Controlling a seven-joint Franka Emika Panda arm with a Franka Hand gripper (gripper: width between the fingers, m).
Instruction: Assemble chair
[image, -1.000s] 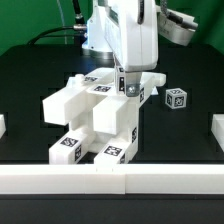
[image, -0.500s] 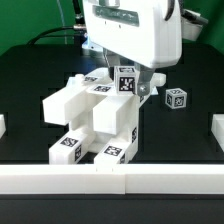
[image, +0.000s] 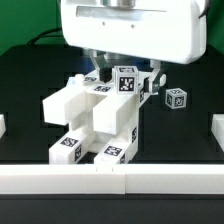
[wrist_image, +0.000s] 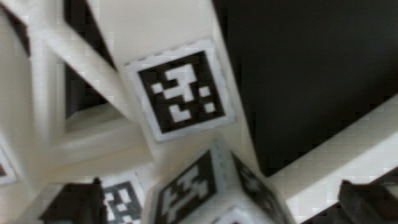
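- The chair (image: 95, 120), a stack of glossy white blocks carrying black-and-white tags, stands on the black table (image: 185, 130) near the middle of the exterior view, just behind the low white rail (image: 110, 180) that runs along the front edge
- A tagged block (image: 126, 82) sits at the top of the stack, right under the arm's big white housing (image: 130, 30)
- The gripper (wrist_image: 214, 200) is open, jaws spread wide with the top block between them, not gripped; in the wrist view its two dark fingertips (wrist_image: 71, 200) straddle a tagged white bar (wrist_image: 178, 90) without touching it
- A small loose cube (image: 176, 98) lies apart on the table toward the exterior view's right, not yet joined to anything
- Risk, as I judge it: the arm hangs very close above the top block (the exterior view shows the fingers on either side of it, below the housing), so a sideways move at this height could knock that block off its seat or tip the whole stack
- A second risk: if the top block is only resting in place and not fully pressed home, any brush from a fingertip could lift or skew it
- The loose cube looks light and glossy, so a poor pinch could let it slip or roll away
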